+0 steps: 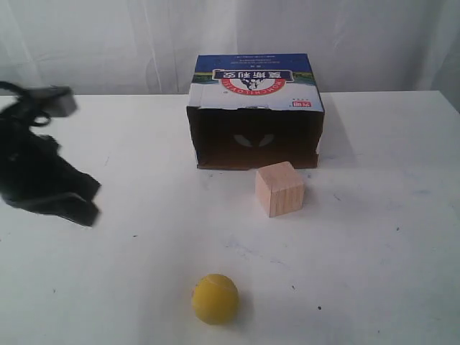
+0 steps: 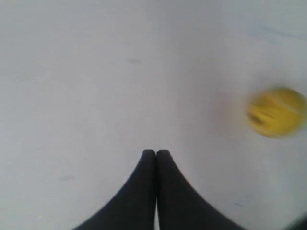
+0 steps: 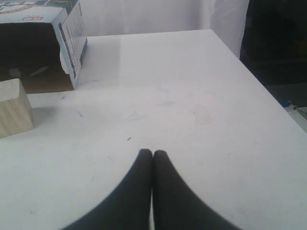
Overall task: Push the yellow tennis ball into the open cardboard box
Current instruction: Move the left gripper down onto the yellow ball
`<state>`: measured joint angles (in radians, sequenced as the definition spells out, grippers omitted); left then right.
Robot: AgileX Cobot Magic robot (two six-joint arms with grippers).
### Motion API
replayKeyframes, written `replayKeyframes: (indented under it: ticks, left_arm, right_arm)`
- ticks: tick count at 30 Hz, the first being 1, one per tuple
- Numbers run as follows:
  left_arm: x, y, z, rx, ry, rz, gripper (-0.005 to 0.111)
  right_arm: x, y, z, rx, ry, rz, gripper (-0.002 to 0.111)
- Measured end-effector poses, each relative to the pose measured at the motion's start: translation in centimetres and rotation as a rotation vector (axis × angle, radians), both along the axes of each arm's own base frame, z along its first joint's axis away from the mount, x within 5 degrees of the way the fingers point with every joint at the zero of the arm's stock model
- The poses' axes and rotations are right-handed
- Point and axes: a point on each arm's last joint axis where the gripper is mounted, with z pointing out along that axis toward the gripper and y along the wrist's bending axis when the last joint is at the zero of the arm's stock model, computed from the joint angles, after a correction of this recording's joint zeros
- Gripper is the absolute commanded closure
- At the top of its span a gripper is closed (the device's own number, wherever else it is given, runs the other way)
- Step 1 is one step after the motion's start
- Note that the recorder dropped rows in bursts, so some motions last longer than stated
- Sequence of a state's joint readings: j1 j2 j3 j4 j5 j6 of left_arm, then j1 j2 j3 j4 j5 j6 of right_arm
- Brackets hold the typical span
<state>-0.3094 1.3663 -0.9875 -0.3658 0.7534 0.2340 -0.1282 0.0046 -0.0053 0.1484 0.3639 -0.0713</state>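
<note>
The yellow tennis ball [image 1: 215, 298] lies on the white table near its front edge; the left wrist view shows the ball [image 2: 277, 111] blurred, off to one side of my shut left gripper [image 2: 156, 152]. In the exterior view that left gripper [image 1: 85, 205] hangs blurred at the far left, well apart from the ball. The open cardboard box [image 1: 256, 111] stands at the back centre, its dark opening facing forward; the box [image 3: 43, 43] also shows in the right wrist view. My right gripper [image 3: 152, 153] is shut over bare table with nothing in it, and is out of the exterior view.
A pale wooden cube [image 1: 280, 188] stands just in front of the box's opening, between the ball and the box; the cube [image 3: 14, 108] shows in the right wrist view too. The table's right edge [image 3: 261, 81] drops off to a dark floor. A white curtain hangs behind.
</note>
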Motion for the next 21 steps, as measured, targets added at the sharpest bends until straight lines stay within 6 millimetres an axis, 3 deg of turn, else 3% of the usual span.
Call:
replayKeyframes:
  ticks: [1,2,4,8,15,21]
  left_arm:
    - [-0.4,-1.6,-0.5,-0.092,0.031,-0.104,0.107]
    - [-1.3,-4.5,-1.0,-0.289,0.042,-0.250,0.107]
    - [-2.6,-7.7,-2.5,-0.467,-0.018,-0.414,0.107]
    - [-4.3,-10.8,-6.7,-0.541,-0.080,-0.565,0.107]
    - [-2.7,-11.0,-10.6,-0.390,-0.102,-0.487,0.107]
    - [-2.4,-11.2,-10.9,-0.378,-0.143,-0.492,0.107]
  right_arm:
    - [0.0,0.0,0.0,0.000,0.000,0.000,0.108]
    - [0.0,0.0,0.0,0.000,0.000,0.000,0.108]
    - [0.0,0.0,0.0,0.000,0.000,0.000,0.108]
    - [0.0,0.0,0.0,0.000,0.000,0.000,0.108]
    - [0.0,0.0,0.0,0.000,0.000,0.000,0.108]
    - [0.0,0.0,0.0,0.000,0.000,0.000,0.108]
